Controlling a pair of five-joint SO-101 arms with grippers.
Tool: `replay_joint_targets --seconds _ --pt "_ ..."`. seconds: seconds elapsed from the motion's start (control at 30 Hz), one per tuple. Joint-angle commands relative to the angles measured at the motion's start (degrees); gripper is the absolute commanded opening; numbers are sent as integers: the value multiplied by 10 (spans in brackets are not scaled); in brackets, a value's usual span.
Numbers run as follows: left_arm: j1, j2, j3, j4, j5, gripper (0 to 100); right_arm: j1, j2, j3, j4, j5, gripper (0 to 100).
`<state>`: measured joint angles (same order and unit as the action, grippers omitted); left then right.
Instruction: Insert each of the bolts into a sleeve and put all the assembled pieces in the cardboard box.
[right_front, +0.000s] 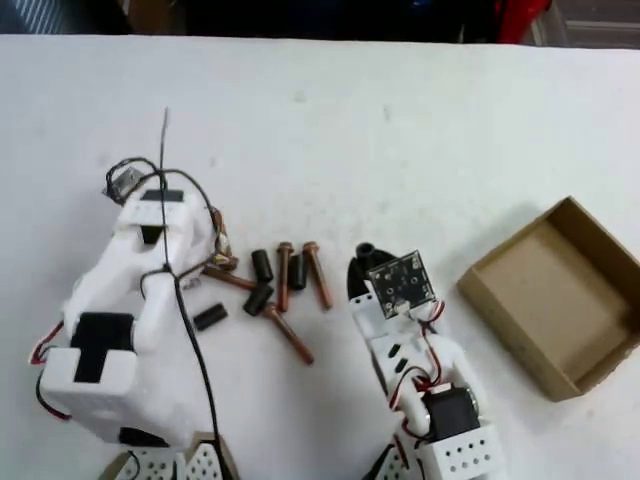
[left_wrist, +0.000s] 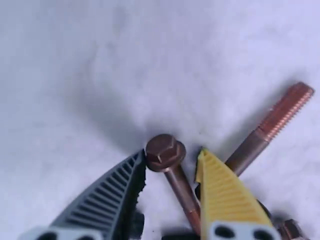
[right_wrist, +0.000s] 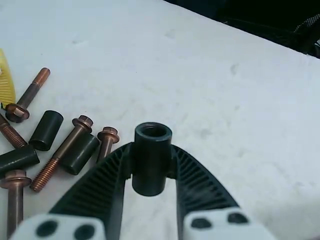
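My left gripper (left_wrist: 171, 157) is open low over the table, its grey and yellow fingers either side of a copper bolt (left_wrist: 165, 151) whose hex head sits at the fingertips. A second bolt (left_wrist: 272, 125) lies just beyond the yellow finger. From above, that gripper (right_front: 213, 258) is at the left end of the loose pile. My right gripper (right_wrist: 151, 150) is shut on a black sleeve (right_wrist: 151, 160), whose open end faces the camera. It (right_front: 362, 262) stands right of the pile, with the sleeve (right_front: 366, 250) at its tip. The cardboard box (right_front: 560, 290) is empty, far right.
Between the arms lie several copper bolts (right_front: 284, 275) (right_front: 288, 333) and four black sleeves (right_front: 262, 265) (right_front: 209, 318). Loose sleeves (right_wrist: 46, 130) and bolts (right_wrist: 62, 155) also lie to the left of my right gripper. Wires hang off the left arm (right_front: 150, 250). Bare table stretches behind.
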<state>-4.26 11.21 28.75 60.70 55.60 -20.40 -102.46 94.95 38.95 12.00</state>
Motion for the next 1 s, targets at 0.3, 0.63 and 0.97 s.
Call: replay_joint_targets --seconds 0.3,0.63,0.97 --pt "30 41 -84 130 2 107 8 -8 -3 -15 1 17" --pt "18 43 -101 96 -2 127 8 -8 -3 -15 1 17" --pt "12 44 -99 47 -55 24 8 -8 -3 -15 1 17"
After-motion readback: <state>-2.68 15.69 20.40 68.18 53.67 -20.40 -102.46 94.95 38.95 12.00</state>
